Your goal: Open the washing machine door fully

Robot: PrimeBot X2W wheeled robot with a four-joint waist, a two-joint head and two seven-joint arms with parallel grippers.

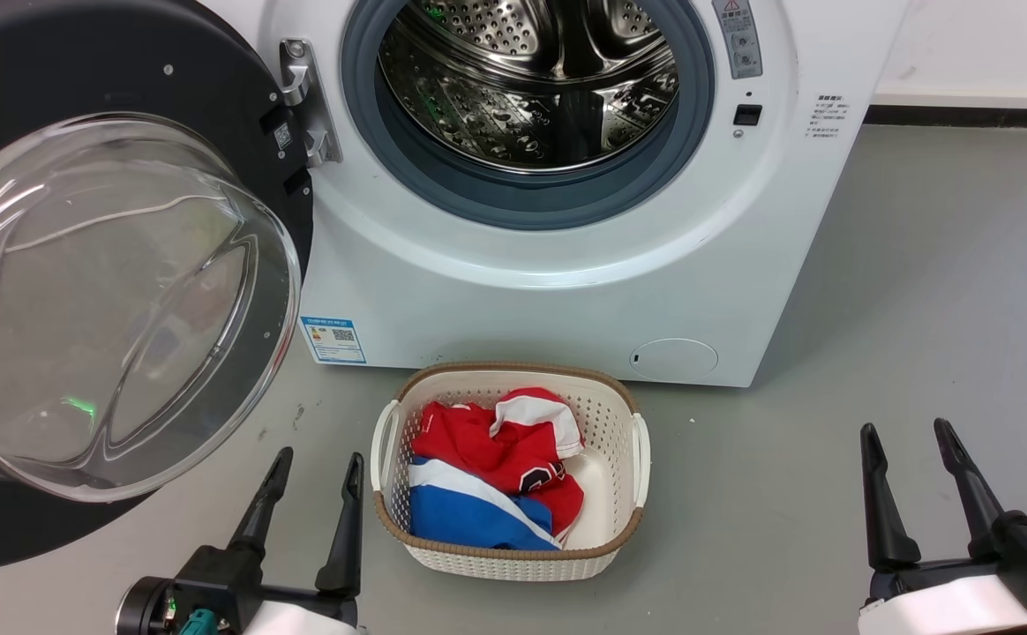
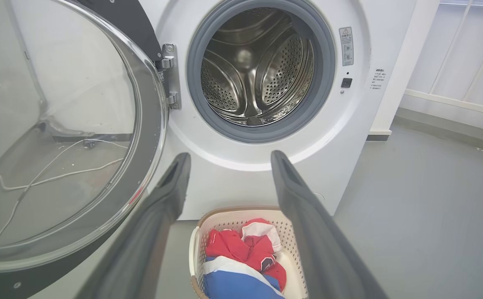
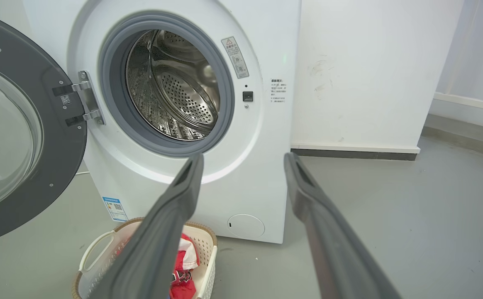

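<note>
The washing machine door (image 1: 116, 300) is a large round black door with a bulging clear glass bowl. It stands swung wide to the left on its metal hinge (image 1: 306, 101), clear of the drum opening (image 1: 527, 88). The door (image 2: 59, 137) also fills the left of the left wrist view, and the door (image 3: 21, 133) sits at the left of the right wrist view. My left gripper (image 1: 317, 463) is open low on the floor side, just right of the door's lower rim, holding nothing. My right gripper (image 1: 909, 437) is open at the lower right, far from the door.
A white laundry basket (image 1: 628, 441) with red, white and blue clothes stands on the grey floor in front of the machine, between my grippers. The white machine front (image 1: 566, 300) rises behind it. Open floor lies to the right, bounded by a white wall (image 3: 370, 70).
</note>
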